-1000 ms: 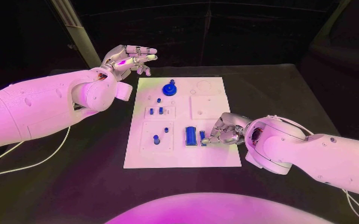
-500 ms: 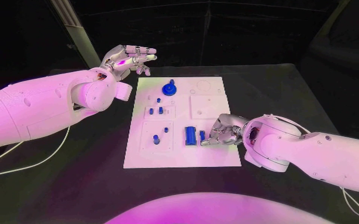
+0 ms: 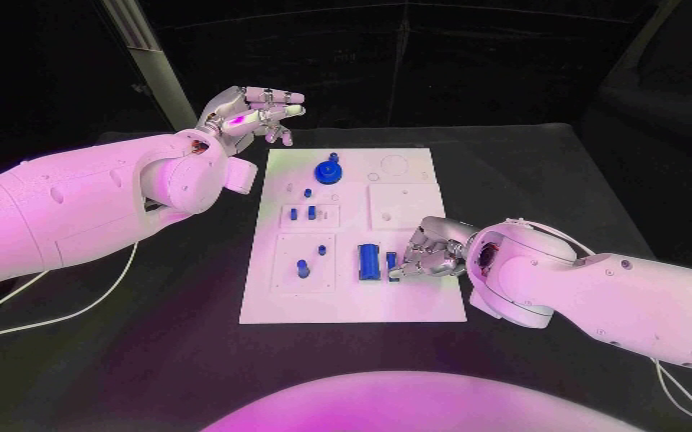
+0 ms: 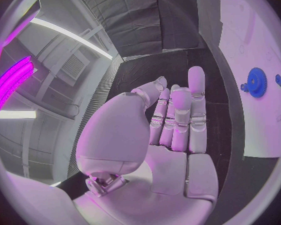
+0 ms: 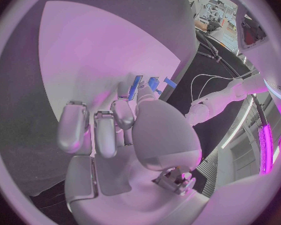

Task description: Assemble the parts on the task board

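The white task board (image 3: pixel 418 302) lies in the middle of the table. A blue gear (image 3: pixel 327 172) stands near its far edge, and small blue pegs (image 3: pixel 302 214) stand in the left column. A blue block (image 3: pixel 369 261) lies near the front, with a narrow blue part (image 3: pixel 391 260) beside it. My right hand (image 3: pixel 428 252) is curled down over the board, its thumb and a finger closed above that narrow part (image 5: pixel 135 87). My left hand (image 3: pixel 253 112) hovers off the board's far left corner, holding nothing, its fingers (image 4: pixel 178 120) straight. The gear (image 4: pixel 257 82) lies to the right of them.
A grey post (image 3: pixel 137 42) rises behind my left arm at the back left. Black tabletop (image 3: pixel 534 172) surrounds the board on all sides. A white cable (image 3: pixel 72 307) trails on the table under my left arm.
My right hand has stayed in place above the narrow blue part. The left hand has stayed raised in place.
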Controlling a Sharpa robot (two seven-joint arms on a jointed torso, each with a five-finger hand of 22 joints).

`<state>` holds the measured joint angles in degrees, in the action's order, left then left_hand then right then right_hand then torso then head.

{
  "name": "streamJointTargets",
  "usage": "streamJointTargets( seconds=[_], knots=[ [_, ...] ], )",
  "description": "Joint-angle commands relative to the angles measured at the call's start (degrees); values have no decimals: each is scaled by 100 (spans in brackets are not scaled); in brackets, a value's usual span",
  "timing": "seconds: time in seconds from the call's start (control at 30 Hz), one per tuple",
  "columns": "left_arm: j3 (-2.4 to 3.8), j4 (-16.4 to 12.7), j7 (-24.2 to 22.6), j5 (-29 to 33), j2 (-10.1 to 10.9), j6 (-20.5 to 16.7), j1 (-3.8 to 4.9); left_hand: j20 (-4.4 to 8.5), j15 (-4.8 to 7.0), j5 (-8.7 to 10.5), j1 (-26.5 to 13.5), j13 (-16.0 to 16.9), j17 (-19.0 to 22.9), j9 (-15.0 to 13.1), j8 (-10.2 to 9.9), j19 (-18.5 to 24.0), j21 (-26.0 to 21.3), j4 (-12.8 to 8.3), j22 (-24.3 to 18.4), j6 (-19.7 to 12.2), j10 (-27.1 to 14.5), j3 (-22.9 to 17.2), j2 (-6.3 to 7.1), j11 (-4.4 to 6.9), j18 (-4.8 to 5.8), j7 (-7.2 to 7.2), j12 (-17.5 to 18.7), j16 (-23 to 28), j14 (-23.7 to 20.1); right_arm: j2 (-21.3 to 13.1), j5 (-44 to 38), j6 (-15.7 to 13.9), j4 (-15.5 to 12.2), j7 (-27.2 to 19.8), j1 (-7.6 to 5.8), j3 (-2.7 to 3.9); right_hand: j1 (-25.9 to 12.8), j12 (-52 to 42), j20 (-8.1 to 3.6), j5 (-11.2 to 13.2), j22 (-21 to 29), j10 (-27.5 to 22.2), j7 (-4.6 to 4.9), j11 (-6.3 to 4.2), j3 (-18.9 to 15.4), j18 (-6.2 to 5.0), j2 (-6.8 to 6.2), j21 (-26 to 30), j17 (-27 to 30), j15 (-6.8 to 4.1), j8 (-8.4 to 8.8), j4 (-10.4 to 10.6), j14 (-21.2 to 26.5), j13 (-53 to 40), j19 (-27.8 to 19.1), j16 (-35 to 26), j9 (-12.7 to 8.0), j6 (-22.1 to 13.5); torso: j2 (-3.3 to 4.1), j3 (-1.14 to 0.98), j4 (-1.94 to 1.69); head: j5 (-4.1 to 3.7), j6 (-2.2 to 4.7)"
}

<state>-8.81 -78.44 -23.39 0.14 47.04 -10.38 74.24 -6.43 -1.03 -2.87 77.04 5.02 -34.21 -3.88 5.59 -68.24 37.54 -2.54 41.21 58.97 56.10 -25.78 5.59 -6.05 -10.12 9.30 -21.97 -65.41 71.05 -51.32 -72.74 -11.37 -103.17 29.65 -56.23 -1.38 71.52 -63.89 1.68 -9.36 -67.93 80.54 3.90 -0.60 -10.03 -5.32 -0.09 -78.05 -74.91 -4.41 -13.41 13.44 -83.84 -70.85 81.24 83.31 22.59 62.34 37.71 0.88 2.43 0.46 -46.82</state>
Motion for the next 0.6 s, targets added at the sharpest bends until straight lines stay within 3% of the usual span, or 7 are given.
streamJointTargets(
  seconds=[0.03, 0.27, 0.37, 0.43, 0.5, 0.57, 0.6],
  knots=[
    [4, -7, -16, 12, -3, 62, 10, -24, 3, -24, -27, -7, 7, 1, 24, 8, -29, -6, -5, -48, -39, 37, -7, 19, -36, 3, -19, -1, -50, -57, 254, -336, -40, -467, -3, 0, -100, 65, 13, 63, 47, -36, 7, 13, -89, 75, -20, 50, -313, 7, 26, 41, -383, 40, -59, -38, 18, -61, -13, 3, 9, -25, 23],
    [3, 2, -17, 12, -14, 66, 9, -26, 1, -24, -30, -9, 18, 1, 26, 7, -36, -2, -9, -52, -51, 40, -12, 18, -36, 4, -34, -2, -55, -363, 1788, -868, -64, -1992, -41, 5, 18, 820, 73, 57, 574, -438, 115, 108, -170, -24, 92, 386, 23, 81, 159, 80, -293, 566, -314, -276, -13, -373, -27, 11, -6, -80, 154],
    [2, 11, -20, 12, -27, 70, 8, -28, -2, -23, -51, -10, 40, 1, 27, 8, -41, 12, -12, -55, -54, 53, -8, 16, -35, 5, -47, 4, -64, -381, 2995, -1076, 121, -3089, -133, 7, 551, 2651, 171, -131, 2123, -1412, 257, 248, -24, -294, 305, 1496, 1288, 180, 292, -197, 104, 1878, -1070, -1292, -66, -639, -60, 29, -6, -113, 287],
    [-1, 26, -27, 13, -44, 56, 6, -30, -4, -23, -67, -10, 93, 1, 26, 12, -47, 23, -15, -59, -57, 64, -4, 15, -34, 5, -55, 28, -89, -356, 3603, -1140, 278, -3620, -186, 7, 865, 2970, 205, -83, 3286, -1641, 319, 280, 97, -497, 410, 2371, 2143, 222, 373, -370, 395, 2122, -1621, -2048, -104, -762, -88, 38, -2, -120, 356],
    [-23, 48, -42, 15, -69, 34, 4, -37, -16, -23, -113, -14, 332, 8, 7, 47, -85, 58, -35, -107, -71, 91, 3, 12, -34, 13, -78, 154, -217, -284, 4262, -1103, 548, -4142, -262, 8, 1069, 3574, 304, 45, 3713, -1970, 423, 385, 158, -507, 468, 2943, 3621, 333, 483, -468, 1035, 2621, -1900, -3532, -175, -859, -127, 49, -3, -134, 445],
    [-65, 82, -59, 43, -97, 21, 2, -60, -43, -10, -161, -28, 698, 7, -1, 174, -211, 108, -102, -162, -113, 149, 16, -1, -32, 27, -112, 409, -493, -157, 4810, -1019, 880, -4555, -320, 9, 1254, 4387, 505, 242, 4262, -2157, 602, 561, 215, -513, 578, 3839, 4188, 604, 663, -539, 1577, 3475, -2313, -4598, -350, -894, -170, 53, 6, -131, 543],
    [-80, 107, -66, 60, -116, 21, 1, -80, -61, -15, -196, -39, 748, 7, 0, 263, -290, 142, -143, -179, -138, 187, 20, -24, -23, 44, -113, 501, -613, -96, 4984, -976, 1024, -4699, -337, 10, 1260, 4623, 563, 259, 4377, -2329, 595, 621, 182, -509, 531, 4003, 4302, 617, 694, -559, 1648, 3701, -2315, -4810, -391, -867, -211, 60, 19, -125, 591]
  ],
)
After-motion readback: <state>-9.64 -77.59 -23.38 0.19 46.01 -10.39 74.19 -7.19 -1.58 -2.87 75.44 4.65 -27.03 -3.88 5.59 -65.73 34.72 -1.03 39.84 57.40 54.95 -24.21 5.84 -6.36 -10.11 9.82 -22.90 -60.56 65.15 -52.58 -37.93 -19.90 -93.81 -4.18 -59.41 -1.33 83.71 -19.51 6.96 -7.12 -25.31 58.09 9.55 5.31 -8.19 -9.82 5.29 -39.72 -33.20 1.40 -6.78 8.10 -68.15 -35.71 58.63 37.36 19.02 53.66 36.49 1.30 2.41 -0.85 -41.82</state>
